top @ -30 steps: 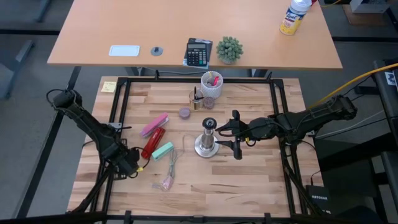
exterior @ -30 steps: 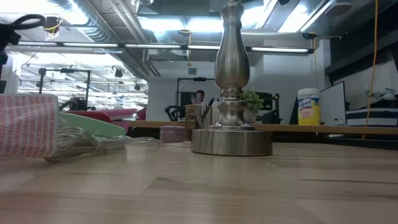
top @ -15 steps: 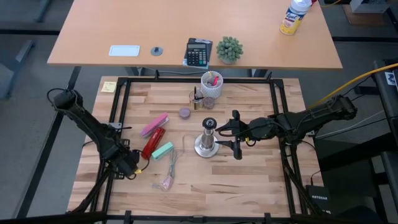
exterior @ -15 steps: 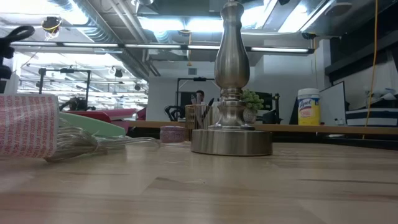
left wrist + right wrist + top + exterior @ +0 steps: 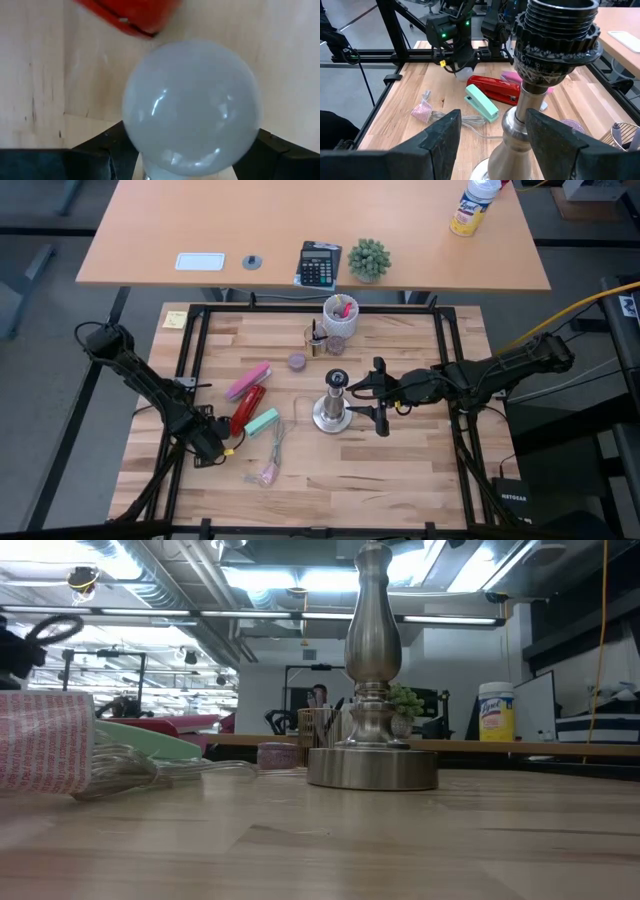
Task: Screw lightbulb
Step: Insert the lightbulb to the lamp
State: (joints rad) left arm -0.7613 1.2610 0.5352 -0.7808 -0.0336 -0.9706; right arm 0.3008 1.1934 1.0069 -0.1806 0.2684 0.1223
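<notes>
The frosted-white lightbulb (image 5: 192, 107) fills the left wrist view, held in my left gripper (image 5: 213, 445) near the table's near-left. From the right wrist view it shows as a white globe (image 5: 465, 74) under that gripper, just over the wood. The silvery socket stand (image 5: 335, 405) rests upright on its round base (image 5: 372, 768) at mid-table, its threaded socket (image 5: 559, 30) open at the top. My right gripper (image 5: 379, 398) is open at the stand's right side, its fingers (image 5: 442, 135) just short of the stem without touching it. My left gripper pinches the lightbulb between its two fingers (image 5: 107, 150) at the wide, round part of the globe (image 5: 150, 167). The fingers point straight down toward the table, and the round globe sticks out beyond them. Whether the globe touches the wood I cannot tell.
A red stapler (image 5: 246, 410), a pink one (image 5: 249, 380) and a mint one (image 5: 262, 422) lie between the bulb and the stand. A pink mesh bundle with clear cord (image 5: 270, 470) lies nearer. A white cup (image 5: 340, 315) and small pots stand at the far side.
My left gripper has shifted a little toward the table's right edge and down with the bulb still held. My right gripper and the stand have kept still.
</notes>
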